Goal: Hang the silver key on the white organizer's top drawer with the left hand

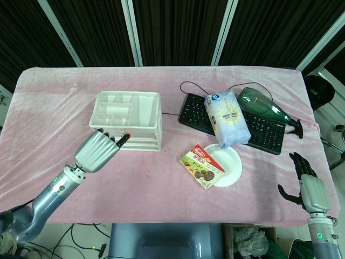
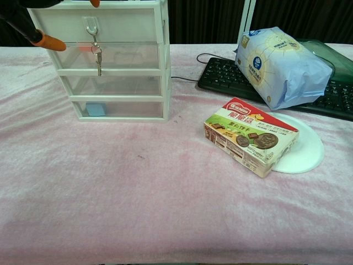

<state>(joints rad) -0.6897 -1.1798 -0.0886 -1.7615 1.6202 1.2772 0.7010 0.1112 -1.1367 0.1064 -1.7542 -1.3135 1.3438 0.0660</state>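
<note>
The silver key [image 2: 99, 59] hangs by its ring from a small hook [image 2: 91, 24] on the front of the top drawer of the white organizer [image 2: 118, 61]. My left hand [image 1: 99, 149] is in front of the organizer [image 1: 129, 110], fingers spread, holding nothing; the chest view shows only orange fingertips [image 2: 48, 42] at the top left, apart from the key. My right hand [image 1: 310, 186] hovers open at the table's right front corner.
A biscuit box [image 2: 251, 135] leans on a white plate [image 2: 306, 152]. Behind it lie a black keyboard [image 1: 237, 121], a white-blue bag [image 2: 281, 66] and a green bottle [image 1: 264, 105]. A small blue item [image 2: 95, 109] sits in the bottom drawer.
</note>
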